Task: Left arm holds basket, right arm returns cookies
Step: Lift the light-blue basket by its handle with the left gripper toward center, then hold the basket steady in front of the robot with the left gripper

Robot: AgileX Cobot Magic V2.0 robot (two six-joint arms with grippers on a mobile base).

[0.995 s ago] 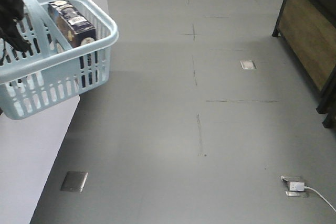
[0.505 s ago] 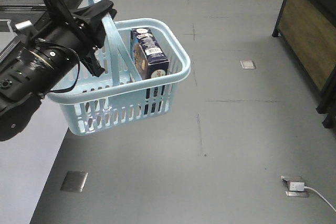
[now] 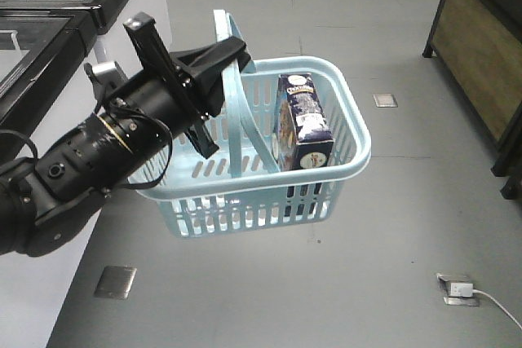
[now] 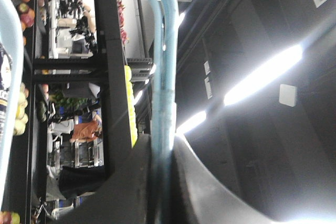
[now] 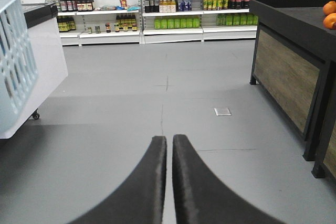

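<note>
the light blue slotted basket (image 3: 245, 216) is held above the grey floor (image 3: 391, 226) by both handles (image 3: 231, 120), clamped in the left gripper (image 3: 228, 55). the navy cookie box (image 3: 306, 124) is stood upright inside. the right gripper (image 5: 169, 141) is closed, empty.

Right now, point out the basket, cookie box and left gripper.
basket (image 3: 245, 201): front view, front wall under the rim.
cookie box (image 3: 312, 140): front view, barcode side face.
left gripper (image 3: 231, 53): front view, between the fingertips.

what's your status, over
Left fingers shut on handles of light blue plastic basket. Right fingers shut, empty. Tall navy cardboard cookie box standing inside basket. Nothing blocking.
</note>
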